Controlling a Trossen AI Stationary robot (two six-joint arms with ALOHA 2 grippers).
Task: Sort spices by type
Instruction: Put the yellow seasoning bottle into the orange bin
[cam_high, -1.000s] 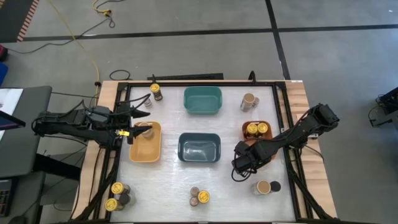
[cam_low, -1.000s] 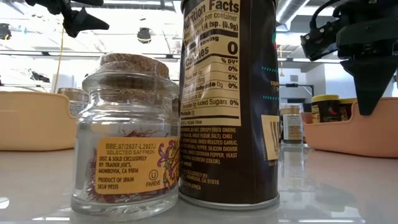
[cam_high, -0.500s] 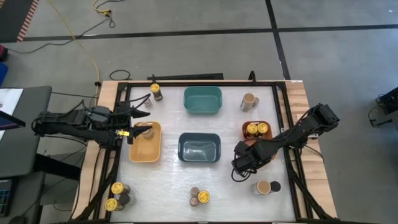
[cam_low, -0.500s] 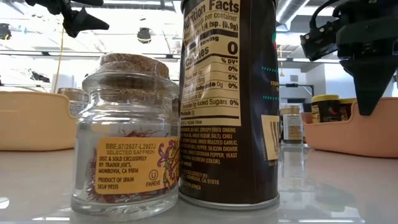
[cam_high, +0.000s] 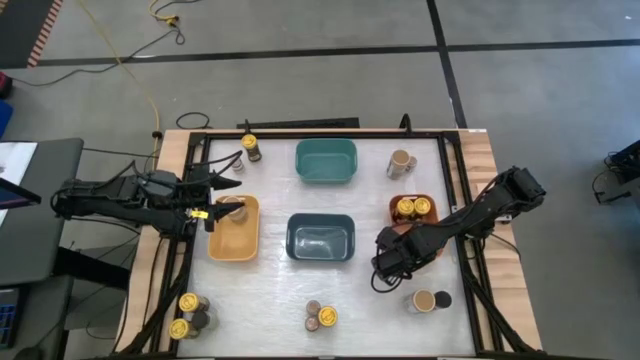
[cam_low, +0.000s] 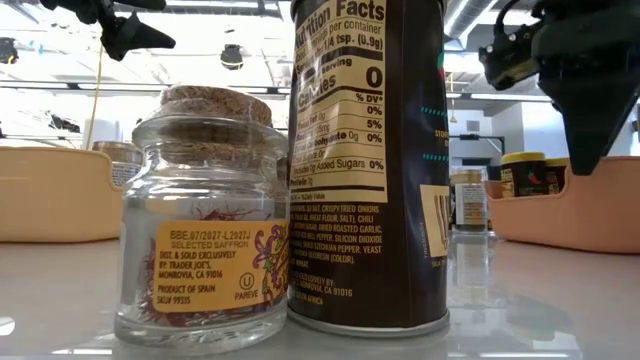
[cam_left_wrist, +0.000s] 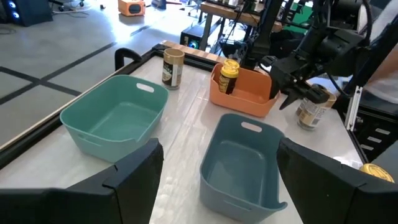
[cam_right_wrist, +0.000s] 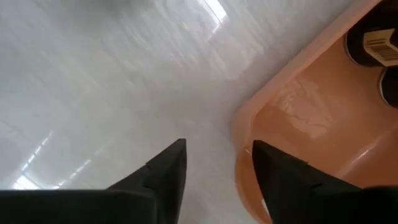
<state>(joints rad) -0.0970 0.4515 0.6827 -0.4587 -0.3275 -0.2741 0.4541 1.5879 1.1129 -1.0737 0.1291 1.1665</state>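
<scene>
Right gripper (cam_high: 383, 268) parted, holding nothing; dark fingers (cam_right_wrist: 165, 171) spread above bare white tabletop (cam_high: 270, 290), one beside the corner of the rounded orange plastic bin (cam_right_wrist: 292, 118). Hanging just off that bin's near-left corner in the overhead view. Two yellow-lidded spice jars (cam_high: 405, 207) standing inside the orange bin. Wide tan-topped jar (cam_high: 423, 301) and small dark-lidded jar (cam_high: 443, 298) close together on the table, just past the gripper toward the front edge.

Left gripper (cam_high: 225, 178) parted, empty, poised over the far edge of the yellow rectangular bin (cam_high: 235, 245), a tan-topped jar (cam_high: 232, 208) in that bin beneath it.

Teal bin (cam_high: 325, 162) and dark-blue bin (cam_high: 320, 238) mid-table. Cork-stoppered clear glass saffron jar (cam_low: 205, 220) and tall dark-labelled jar (cam_low: 365, 165) touching, right at the low camera.
</scene>
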